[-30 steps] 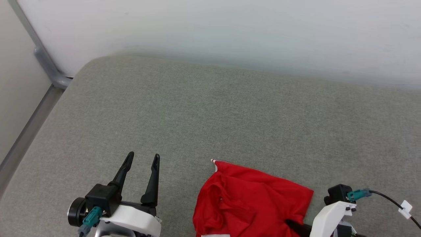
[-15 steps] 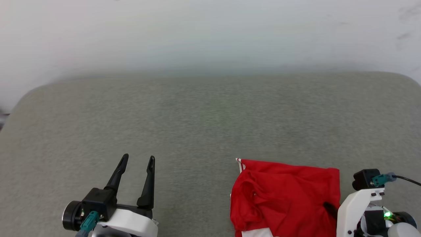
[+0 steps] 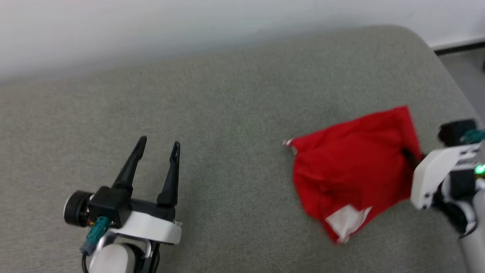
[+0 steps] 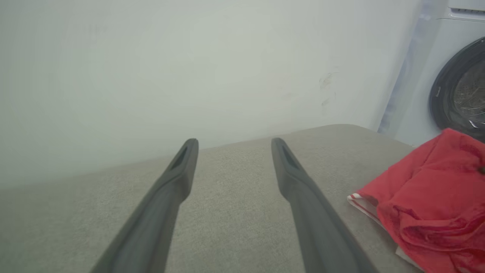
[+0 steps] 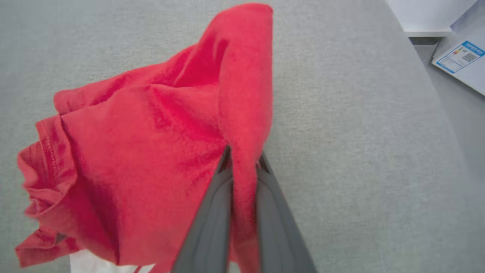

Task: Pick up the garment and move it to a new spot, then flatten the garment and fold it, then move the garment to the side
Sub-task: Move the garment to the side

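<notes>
The garment is a bunched red shirt with a white patch at its near end, held up over the right of the grey cushion. My right gripper is shut on a fold at the garment's right edge. In the right wrist view the two fingers pinch that red fold, and the rest of the garment hangs to the left of them. My left gripper stands open over bare cushion, well left of the garment. In the left wrist view nothing lies between its fingers, and the garment lies to the right.
A white wall runs along the cushion's far edge. The cushion's rounded right corner drops to the floor. A washing machine stands beyond that end. A printed label is stuck on the machine.
The head view has swung to the right. My right gripper has carried the garment rightward and farther from the left gripper, which has stayed open.
</notes>
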You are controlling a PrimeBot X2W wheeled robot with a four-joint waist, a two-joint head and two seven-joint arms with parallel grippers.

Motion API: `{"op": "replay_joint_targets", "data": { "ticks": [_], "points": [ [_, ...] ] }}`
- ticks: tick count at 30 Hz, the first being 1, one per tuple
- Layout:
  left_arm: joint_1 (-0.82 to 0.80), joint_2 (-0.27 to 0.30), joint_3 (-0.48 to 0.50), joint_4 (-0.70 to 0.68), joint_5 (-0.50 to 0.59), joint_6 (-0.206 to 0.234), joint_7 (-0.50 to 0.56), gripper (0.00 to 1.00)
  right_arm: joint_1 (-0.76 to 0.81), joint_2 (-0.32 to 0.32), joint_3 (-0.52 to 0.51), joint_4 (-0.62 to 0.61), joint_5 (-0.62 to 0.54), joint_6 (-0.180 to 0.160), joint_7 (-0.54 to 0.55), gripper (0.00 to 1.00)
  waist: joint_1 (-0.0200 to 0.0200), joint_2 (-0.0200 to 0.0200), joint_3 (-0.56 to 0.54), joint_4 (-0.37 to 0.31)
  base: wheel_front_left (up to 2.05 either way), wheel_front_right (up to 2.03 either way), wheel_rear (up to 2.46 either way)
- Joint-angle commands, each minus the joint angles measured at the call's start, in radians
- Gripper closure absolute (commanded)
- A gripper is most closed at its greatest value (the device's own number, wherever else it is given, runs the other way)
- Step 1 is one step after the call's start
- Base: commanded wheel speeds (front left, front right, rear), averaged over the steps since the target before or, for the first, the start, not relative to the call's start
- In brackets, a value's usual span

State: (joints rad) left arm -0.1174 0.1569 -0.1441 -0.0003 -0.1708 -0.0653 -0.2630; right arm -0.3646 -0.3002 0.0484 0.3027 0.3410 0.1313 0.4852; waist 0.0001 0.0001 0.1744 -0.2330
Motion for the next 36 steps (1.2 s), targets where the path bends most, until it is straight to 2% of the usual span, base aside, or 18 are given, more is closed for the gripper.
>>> {"op": "replay_joint_targets", "data": {
  "ticks": [1,5,9,18,24,28,30,31,36],
  "points": [
    [-0.029,0.012,0.000,-0.011,0.008,-0.008,-0.002,0.00,-0.047,-0.024,-0.021,0.008,-0.019,-0.001,-0.009,1.00,-0.0001,-0.0001,0.093,-0.021,0.00,0.00,0.00],
    [-0.078,0.021,-0.006,-0.025,0.016,-0.020,-0.002,0.00,-0.105,-0.063,-0.071,0.022,-0.059,-0.001,-0.003,1.00,-0.0001,-0.0001,0.157,-0.007,0.00,0.00,0.00],
    [-0.137,0.039,-0.021,-0.044,0.024,-0.033,-0.002,0.00,-0.158,-0.120,-0.165,0.039,-0.103,-0.001,0.008,1.00,-0.0001,-0.0001,0.237,0.019,0.00,0.00,0.00],
    [-0.222,0.071,-0.050,-0.085,0.027,-0.051,-0.002,0.00,-0.183,-0.224,-0.344,0.072,-0.220,-0.001,0.035,1.00,-0.0001,-0.0001,0.356,0.050,0.00,0.00,0.00],
    [-0.263,0.086,-0.071,-0.098,0.025,-0.057,-0.002,0.00,-0.203,-0.216,-0.453,0.090,-0.303,-0.001,-0.032,1.00,-0.0001,-0.0001,0.423,0.062,0.00,0.00,0.00],
    [-0.285,0.098,-0.082,-0.100,0.020,-0.059,-0.002,0.00,-0.214,-0.176,-0.530,0.106,-0.394,-0.001,-0.094,1.00,-0.0001,-0.0001,0.448,0.065,0.00,0.00,0.00],
    [-0.292,0.100,-0.088,-0.098,0.018,-0.060,-0.002,0.00,-0.220,-0.159,-0.555,0.111,-0.440,-0.001,-0.127,0.54,-0.0001,-0.0001,0.451,0.067,0.00,0.00,0.00],
    [-0.295,0.101,-0.090,-0.096,0.016,-0.061,-0.002,0.00,-0.226,-0.153,-0.569,0.120,-0.451,-0.001,-0.148,0.00,-0.0001,-0.0001,0.451,0.067,0.00,0.00,0.00],
    [-0.298,0.097,-0.093,-0.082,0.008,-0.062,-0.002,0.00,-0.243,-0.142,-0.599,0.173,-0.515,-0.001,-0.261,0.00,-0.0001,-0.0001,0.431,0.070,0.00,0.00,0.00]
  ]
}}
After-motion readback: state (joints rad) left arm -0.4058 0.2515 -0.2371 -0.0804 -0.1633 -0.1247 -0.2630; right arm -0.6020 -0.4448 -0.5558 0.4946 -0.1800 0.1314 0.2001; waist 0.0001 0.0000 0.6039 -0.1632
